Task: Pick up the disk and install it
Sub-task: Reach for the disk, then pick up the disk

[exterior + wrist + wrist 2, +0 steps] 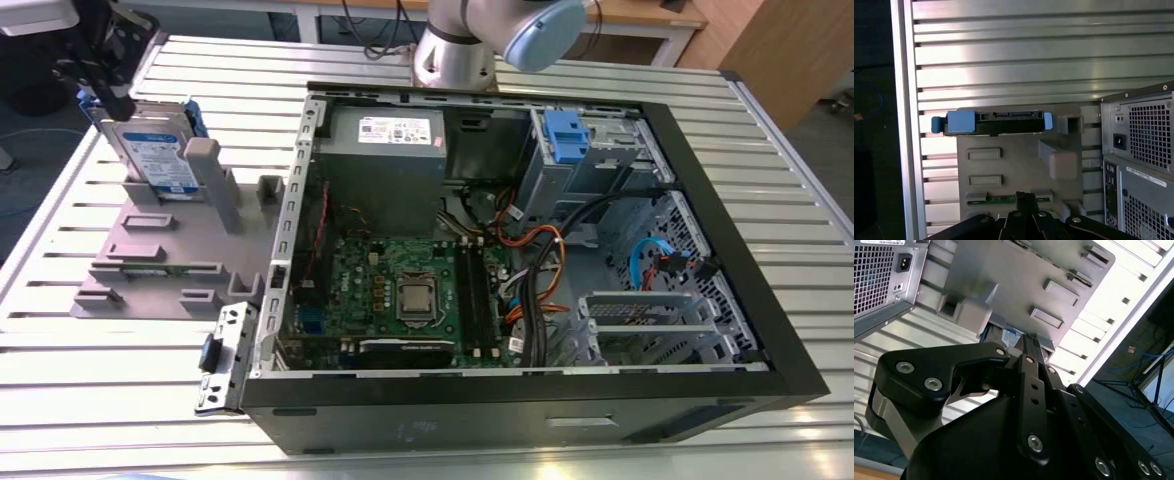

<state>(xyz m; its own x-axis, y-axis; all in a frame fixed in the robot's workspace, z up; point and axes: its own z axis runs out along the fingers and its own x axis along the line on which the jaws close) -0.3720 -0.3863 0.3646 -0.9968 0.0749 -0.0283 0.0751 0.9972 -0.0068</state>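
The disk (158,155) stands on edge in the grey stand (147,245) at the exterior view's left, a silver drive with a white-and-blue label in a blue bracket. My black gripper (118,100) hangs just above its top edge, a little to the exterior view's left of it. In the first wrist view the disk (991,122) is edge-on across the stand (1014,165), apart from my gripper (1024,197). In the second wrist view my gripper (1027,342) has its fingers drawn together with nothing between them, beside a sliver of the disk's label (1012,335).
The open computer case (747,330) fills the exterior view's right, with a blue drive bay (567,135), motherboard (400,290) and cables. The arm's base (454,55) stands behind it. Everything rests on a slatted metal table (120,390). The case's rear panel (1144,150) is close to the stand.
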